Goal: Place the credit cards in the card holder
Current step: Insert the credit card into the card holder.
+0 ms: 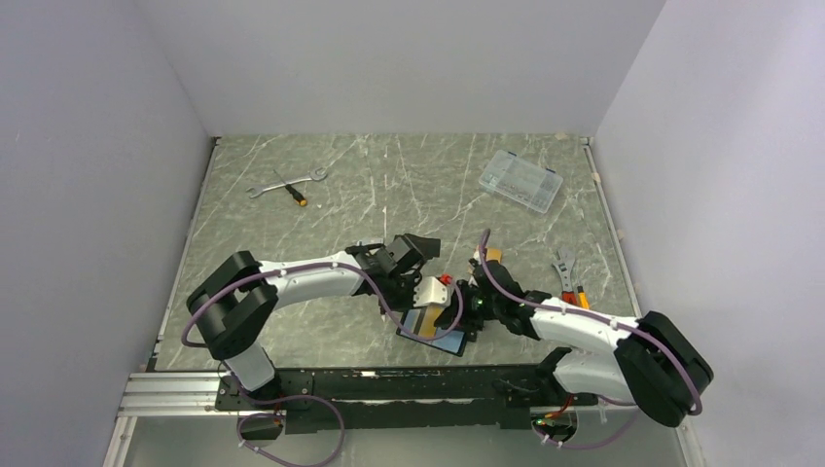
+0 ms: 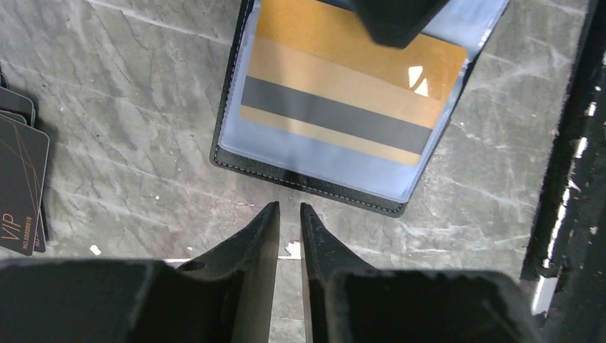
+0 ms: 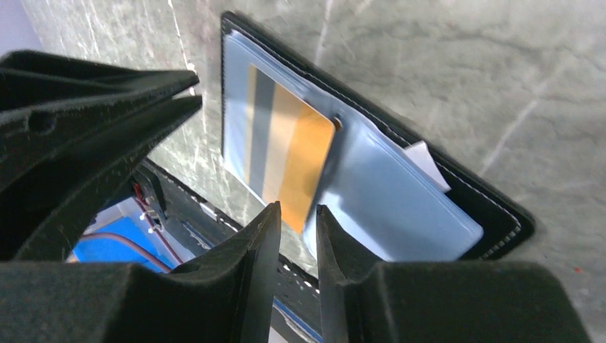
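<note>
Orange credit card (image 2: 343,93), stripe up, laid on opened card holder (image 2: 307,179) on desk (image 2: 128,107), long axis crosswise to left end effector (image 2: 289,209), narrowly parted, empty; right end effector (image 3: 298,211) nearer, card edge just ahead, tips narrowly parted, nothing pinched

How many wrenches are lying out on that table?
2. The far wrench lies at the back left, crossed with a small screwdriver. The near wrench lies on the right, just beyond the right arm. The arms could hide others.

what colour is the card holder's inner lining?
The card holder is lined pale blue-grey; clearest in the right wrist view.
</note>
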Tool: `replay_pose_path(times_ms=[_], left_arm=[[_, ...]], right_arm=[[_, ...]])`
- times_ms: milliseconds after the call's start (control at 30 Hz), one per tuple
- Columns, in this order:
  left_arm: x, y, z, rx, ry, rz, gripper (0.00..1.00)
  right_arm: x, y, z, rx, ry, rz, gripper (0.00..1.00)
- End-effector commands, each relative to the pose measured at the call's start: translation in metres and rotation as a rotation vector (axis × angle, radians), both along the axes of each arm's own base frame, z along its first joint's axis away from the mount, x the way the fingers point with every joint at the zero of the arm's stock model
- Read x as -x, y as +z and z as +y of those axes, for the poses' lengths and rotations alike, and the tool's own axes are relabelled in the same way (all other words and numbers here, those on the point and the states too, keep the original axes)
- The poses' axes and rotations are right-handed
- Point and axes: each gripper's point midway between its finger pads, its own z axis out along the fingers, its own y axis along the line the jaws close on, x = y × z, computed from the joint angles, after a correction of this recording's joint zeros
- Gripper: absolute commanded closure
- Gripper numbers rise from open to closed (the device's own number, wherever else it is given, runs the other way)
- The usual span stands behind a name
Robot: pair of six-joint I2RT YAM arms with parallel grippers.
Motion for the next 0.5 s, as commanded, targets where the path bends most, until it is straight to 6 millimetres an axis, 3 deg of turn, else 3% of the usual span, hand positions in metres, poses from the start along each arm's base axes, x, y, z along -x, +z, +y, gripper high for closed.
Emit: replay_pose_path(times_ms=[0,133,200,467], left_arm=[[0.000,0.029,-0.005,0.077,0.002,0.015,0.76],[-0.005,0.031,0.004,0.085,0.025,0.020,0.75],[-0.005,0.027,0.007,0.083,0.025,0.026,0.74],[0.012,0.008,-0.003,0.095,-0.050,0.081,0.75]], right_arm=[[-0.025,0.022,0.020,-0.029,0.012,-0.081,0.73],[-0.027,0.020,0.023,-0.017,0.025,-0.077,0.85],[-0.025,0.021,0.022,-0.015,0.025,-0.077,0.99],[-0.008,0.017,0.000,0.027,0.005,-0.057,1.00]])
